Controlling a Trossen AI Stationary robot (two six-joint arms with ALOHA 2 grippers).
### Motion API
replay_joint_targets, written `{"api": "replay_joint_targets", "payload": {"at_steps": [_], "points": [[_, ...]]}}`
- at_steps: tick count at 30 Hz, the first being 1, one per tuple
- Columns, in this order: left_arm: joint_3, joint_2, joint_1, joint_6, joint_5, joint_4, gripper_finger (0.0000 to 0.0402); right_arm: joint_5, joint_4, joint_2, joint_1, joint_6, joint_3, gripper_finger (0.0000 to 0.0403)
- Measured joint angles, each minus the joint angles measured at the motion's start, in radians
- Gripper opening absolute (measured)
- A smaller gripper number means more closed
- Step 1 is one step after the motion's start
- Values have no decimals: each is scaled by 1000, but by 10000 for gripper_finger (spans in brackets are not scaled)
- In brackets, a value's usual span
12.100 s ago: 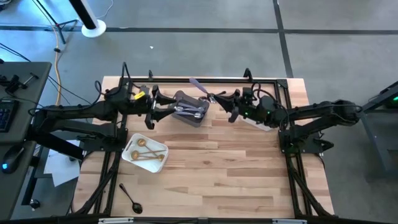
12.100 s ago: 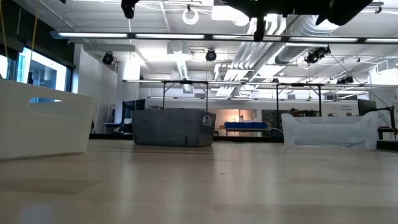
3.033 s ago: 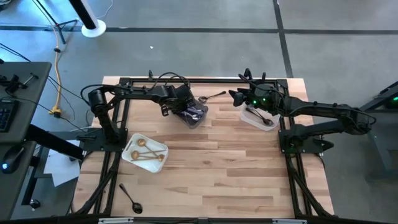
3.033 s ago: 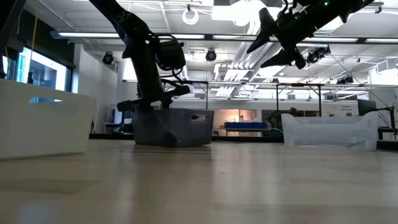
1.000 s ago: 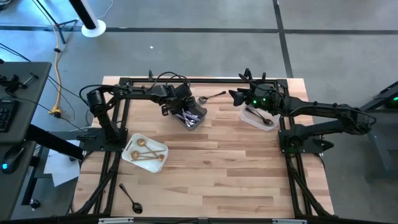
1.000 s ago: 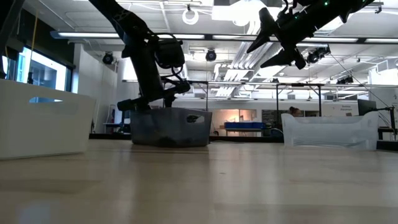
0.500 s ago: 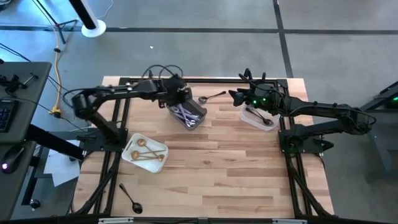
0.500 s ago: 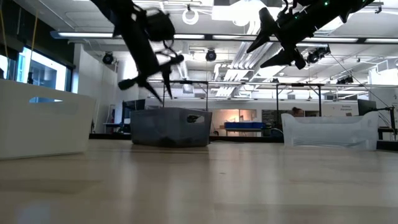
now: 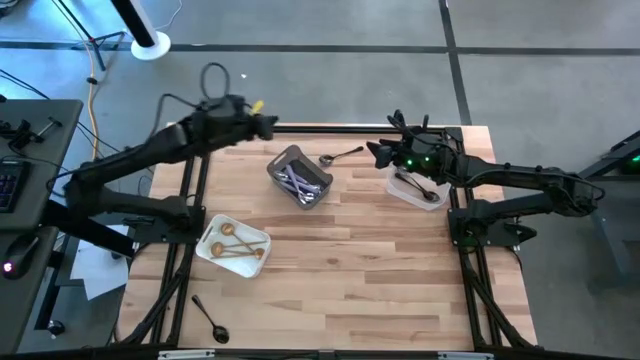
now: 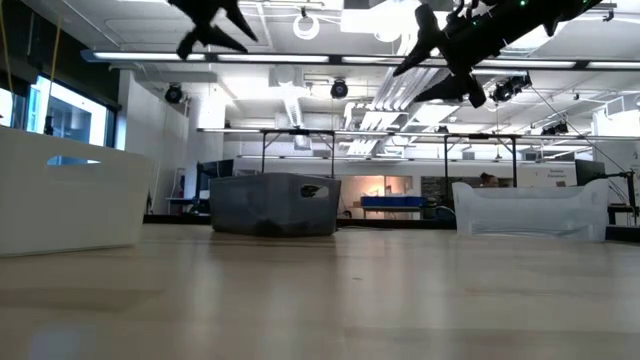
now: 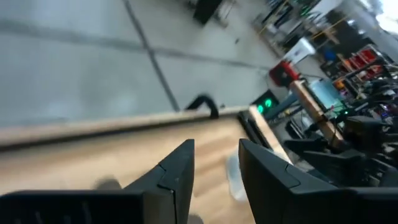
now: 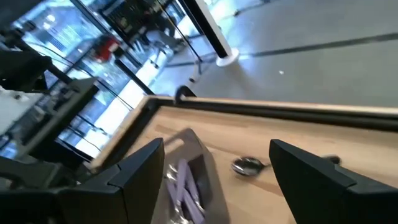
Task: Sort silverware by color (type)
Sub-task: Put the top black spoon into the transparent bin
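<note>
So the left tool [image 9: 268, 124] is up at the table's [image 9: 380, 260] far left edge, fingers a narrow gap apart with nothing between them. The right tool [image 9: 375, 155] hangs wide and empty near the far right, just by the clear tub [image 9: 405, 190], which has a dark spoon [image 9: 422, 189] in it. Lilac-handled pieces [image 9: 298, 182] sit in the grey bin [image 9: 285, 158], a black spoon [image 9: 340, 156] lies loose on the table beside it, gold ones [image 9: 232, 243] are in the white tray [image 9: 209, 231], and a black spoon [image 9: 211, 320] lies near the front left corner.
</note>
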Motion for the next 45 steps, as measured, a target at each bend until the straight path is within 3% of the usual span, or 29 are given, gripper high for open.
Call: {"api": "replay_joint_targets", "payload": {"at_steps": [7, 13, 16, 22, 25, 29, 33, 36, 41, 45], "points": [[-3, -139, -3, 253, -25, -1, 115, -22, 91, 0, 0, -13, 0, 275], [-137, -225, -24, 265, -20, 68, 115, -79, 104, 0, 0, -35, 0, 275], [-269, -280, -57, 232, 20, 255, 115, -86, 107, 0, 1, -41, 0, 275], [-552, -351, -157, 163, 180, 806, 115, -150, 169, 0, 0, -68, 0, 275], [-606, -356, -224, 145, 232, 914, 115, -237, 228, 0, 0, -94, 0, 275], [-593, -356, -323, 240, 234, 861, 115, -357, 299, 0, 0, -111, 0, 275], [-557, -355, -394, 384, 158, 734, 115, -481, 366, 0, 1, -124, 0, 275], [-535, -356, -412, 442, 111, 687, 115, -530, 392, 0, 26, -240, 3, 275], [-528, -362, -412, 504, 106, 688, 115, -516, 246, 0, 113, -588, 67, 275], [-528, -362, -412, 510, 106, 680, 115, -441, 208, 1, 138, -642, 92, 275]]}}
